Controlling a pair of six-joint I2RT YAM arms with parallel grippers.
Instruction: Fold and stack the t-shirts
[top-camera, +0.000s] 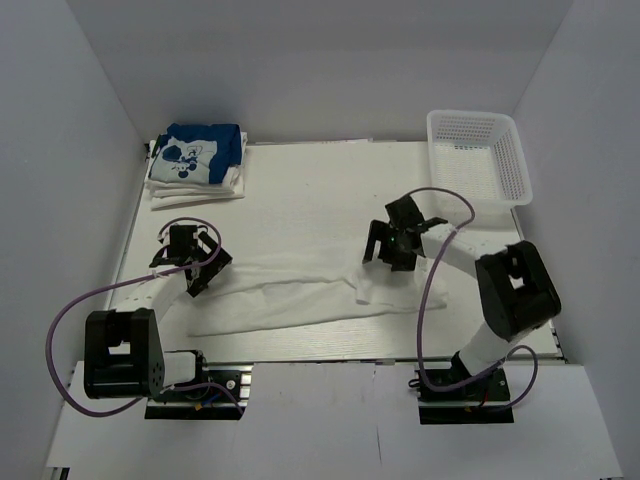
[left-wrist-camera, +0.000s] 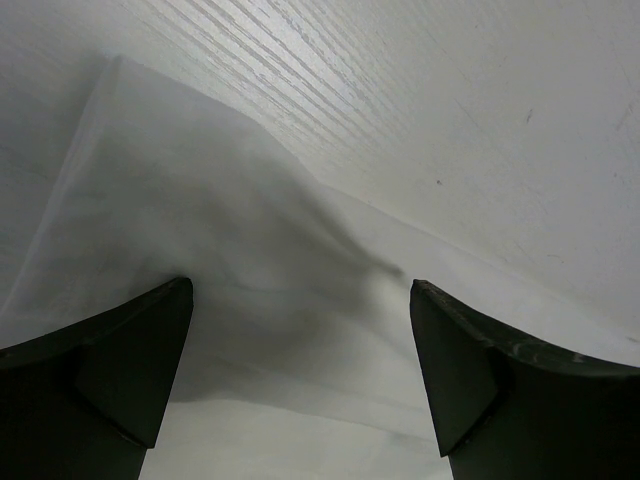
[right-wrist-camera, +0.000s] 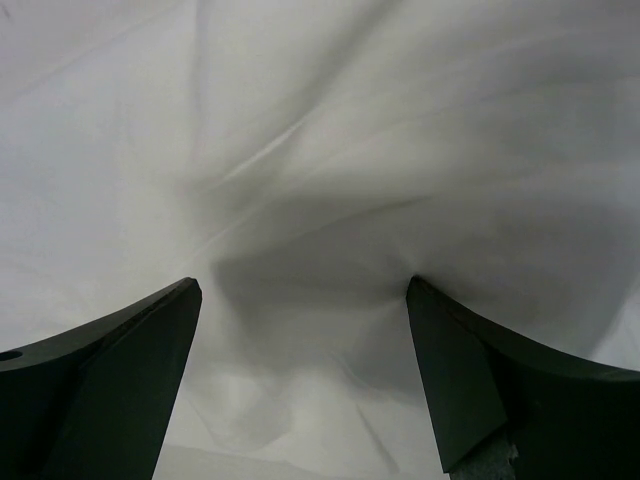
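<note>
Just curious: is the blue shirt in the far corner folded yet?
Folded: the blue t-shirt lies as a compact rectangle atop folded white t-shirts.

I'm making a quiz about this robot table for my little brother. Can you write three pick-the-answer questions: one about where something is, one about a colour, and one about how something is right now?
1. Where is the blue t-shirt?
A. On the floor.
B. Spread flat in the middle.
C. On top of the folded white pile in the far left corner.

2. What colour is the mesh basket?
A. Red.
B. White.
C. Green.

3. How do both arms' jaws stand?
A. Open, over the flat white t-shirt.
B. Shut on a shirt.
C. Shut on the basket.

Answers:
1 C, the top view shows it lying there.
2 B, its mesh is white all round.
3 A, each wrist view shows a wide gap with cloth beneath.
</note>
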